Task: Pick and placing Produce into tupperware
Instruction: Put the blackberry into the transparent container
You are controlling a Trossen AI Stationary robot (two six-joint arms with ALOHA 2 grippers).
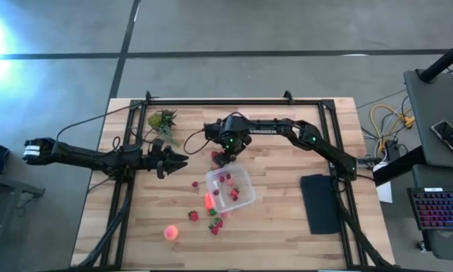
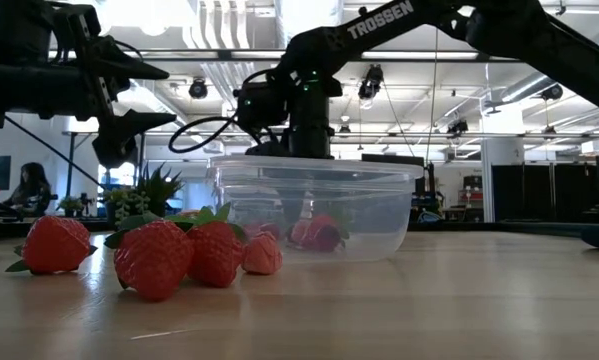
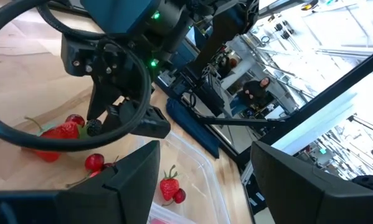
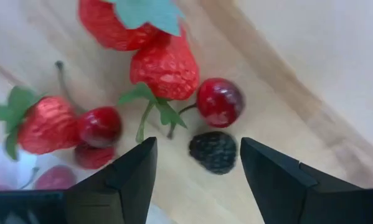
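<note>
The right gripper [image 4: 195, 171] is hanging low over the table with its fingers spread and nothing between them, just above a blackberry [image 4: 213, 151], cherries [image 4: 220, 101] and strawberries [image 4: 165, 68] lying beside the tupperware [image 1: 231, 189]. That clear container is sitting mid-table, holding several berries, with more strawberries [image 1: 215, 223] and an orange-pink fruit [image 1: 170, 233] lying outside it. The left gripper [image 1: 178, 160] is hovering to the container's left, fingers apart, carrying nothing.
</note>
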